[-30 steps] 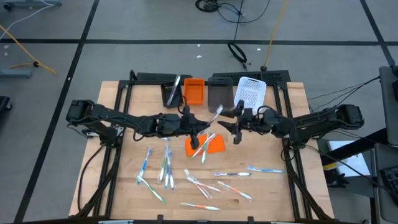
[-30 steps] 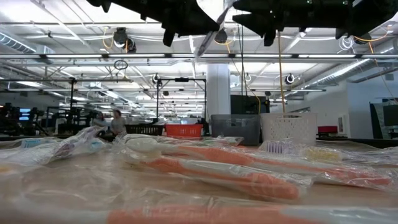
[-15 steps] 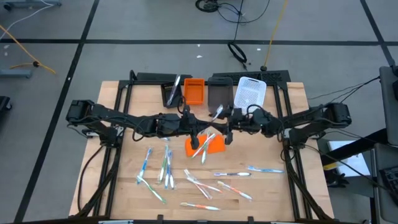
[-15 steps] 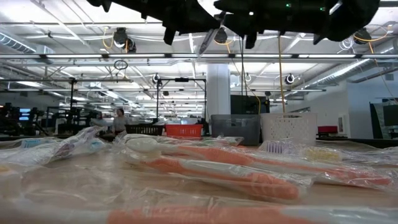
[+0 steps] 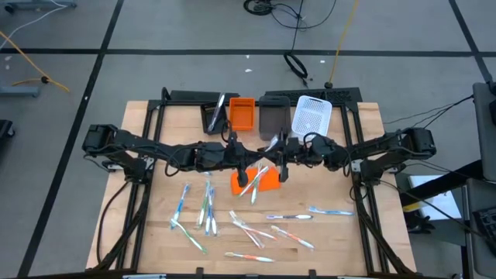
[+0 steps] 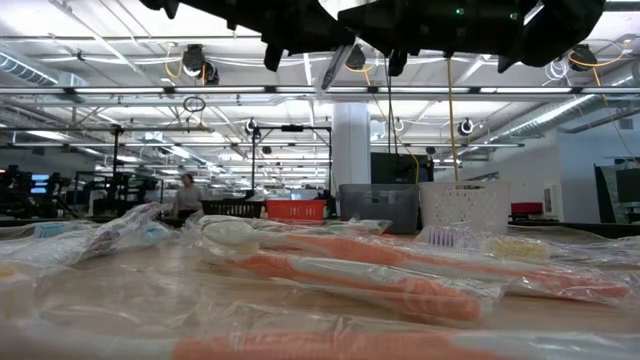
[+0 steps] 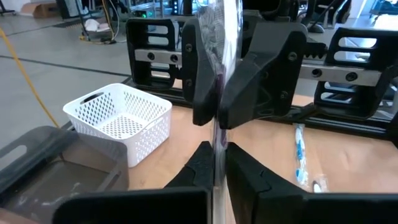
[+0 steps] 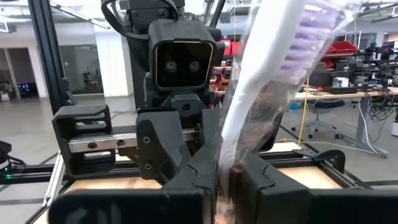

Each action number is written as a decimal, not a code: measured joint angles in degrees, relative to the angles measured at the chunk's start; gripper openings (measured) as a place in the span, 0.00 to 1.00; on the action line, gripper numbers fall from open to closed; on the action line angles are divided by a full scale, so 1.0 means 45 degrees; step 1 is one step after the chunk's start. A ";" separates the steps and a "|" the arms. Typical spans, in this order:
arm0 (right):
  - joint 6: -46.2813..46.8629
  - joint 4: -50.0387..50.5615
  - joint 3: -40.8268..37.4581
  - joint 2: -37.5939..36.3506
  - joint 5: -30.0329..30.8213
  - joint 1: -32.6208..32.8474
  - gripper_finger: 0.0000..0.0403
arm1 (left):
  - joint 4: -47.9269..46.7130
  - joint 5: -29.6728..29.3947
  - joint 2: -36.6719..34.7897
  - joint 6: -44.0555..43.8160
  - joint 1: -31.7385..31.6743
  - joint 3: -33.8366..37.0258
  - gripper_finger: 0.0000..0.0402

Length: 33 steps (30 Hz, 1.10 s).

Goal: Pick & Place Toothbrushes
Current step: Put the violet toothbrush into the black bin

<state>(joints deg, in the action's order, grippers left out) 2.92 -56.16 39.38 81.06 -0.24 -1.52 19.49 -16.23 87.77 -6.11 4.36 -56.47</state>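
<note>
One wrapped toothbrush point(image 5: 267, 149) hangs slanted over the flat orange sheet point(image 5: 269, 183), held between both arms at the table's middle. My left gripper point(image 5: 248, 166) is shut on its lower part and my right gripper point(image 5: 278, 155) is shut higher up. The head with purple bristles point(image 8: 303, 37) sticks out past the right fingers. In the low view the toothbrush point(image 6: 335, 66) shows below both dark grippers. Several more toothbrushes point(image 5: 204, 206) point(image 5: 289, 218) lie flat on the near half of the table. My left gripper pinches the wrapped toothbrush's lower part point(image 7: 216, 148) between its two fingers, coming level from the table's left. The toothbrush is lifted clear of the sheet and tilted, rising past the fingers. My right gripper pinches the same toothbrush farther up, below the head point(image 8: 227, 163), between its two fingers, coming level from the table's right, just above the left fingers. The clear wrapper point(image 7: 219, 93) is caught between the fingers with the brush.
Along the far edge stand a black bin point(image 5: 213, 115), an orange bin point(image 5: 242, 113), a grey bin point(image 5: 273, 115) and a white perforated bin point(image 5: 312, 115). Dark frame rails point(image 5: 147, 178) run down both sides of the wooden table.
My right gripper has moved toward the table's left, up to the toothbrush in my left gripper, and has shut on it. The toothbrush has stayed lifted and tilted where it was.
</note>
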 joint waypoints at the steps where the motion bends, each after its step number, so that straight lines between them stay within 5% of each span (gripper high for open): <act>1: -0.0009 0.0091 0.0002 -0.0006 0.0006 0.0000 0.03 | -0.0010 0.0000 0.0000 -0.0009 0.0000 0.0000 0.07; 11: -0.0095 0.0578 0.0000 -0.0017 0.0014 -0.0154 0.03 | -0.0408 -0.1096 0.0000 0.0676 0.0058 0.0005 0.40; 17: 0.0290 0.2698 0.0000 -0.0711 0.0067 -0.0848 0.03 | -0.0864 -0.1107 0.0000 0.0686 0.0049 0.0005 0.56; 33: -0.0390 0.8934 0.3067 -0.0421 0.0429 -0.1598 0.03 | -0.2090 -0.1783 0.0000 0.0662 0.0049 0.0015 0.61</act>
<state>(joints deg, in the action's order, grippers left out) 1.17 -15.95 53.17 79.16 1.69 -8.71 10.08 -24.25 87.77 -3.14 4.58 -56.40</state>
